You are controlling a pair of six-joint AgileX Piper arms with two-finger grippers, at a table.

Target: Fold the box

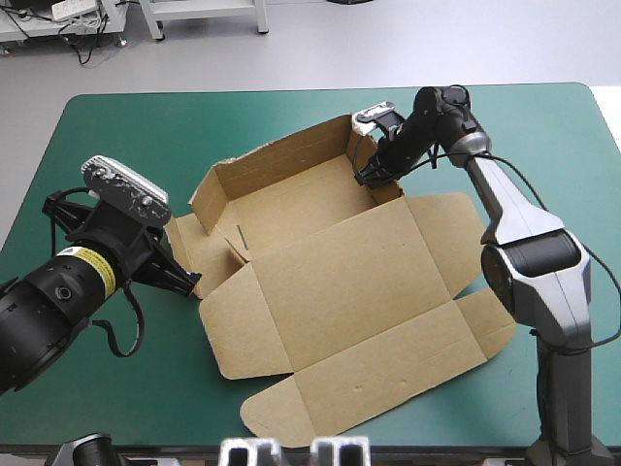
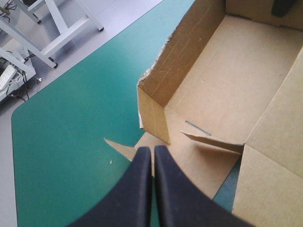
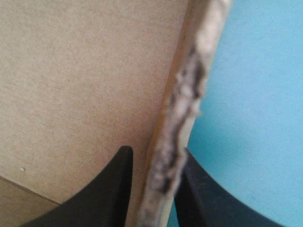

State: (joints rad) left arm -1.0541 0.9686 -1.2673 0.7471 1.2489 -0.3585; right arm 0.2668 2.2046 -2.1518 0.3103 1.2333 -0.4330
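The brown box (image 1: pixel 340 282) lies mid-table, its lid panel and flaps flat toward the near edge. Its far wall (image 1: pixel 281 155) and left wall (image 1: pixel 207 199) stand raised. My right gripper (image 1: pixel 372 173) is at the far right corner, shut on the short right wall. In the right wrist view the wall's worn edge (image 3: pixel 182 109) runs between the black fingers of that gripper (image 3: pixel 154 156). My left gripper (image 1: pixel 189 282) is raised at the box's left side, shut. In the left wrist view its tips (image 2: pixel 152 149) meet over the flat side flap (image 2: pixel 125 150), just before the raised left corner (image 2: pixel 154 113).
Bare teal-green cover (image 1: pixel 126 126) stretches left of and beyond the box. A narrower strip (image 1: pixel 553 146) lies right of it. The lid's front flap (image 1: pixel 291 408) reaches close to the table's near edge.
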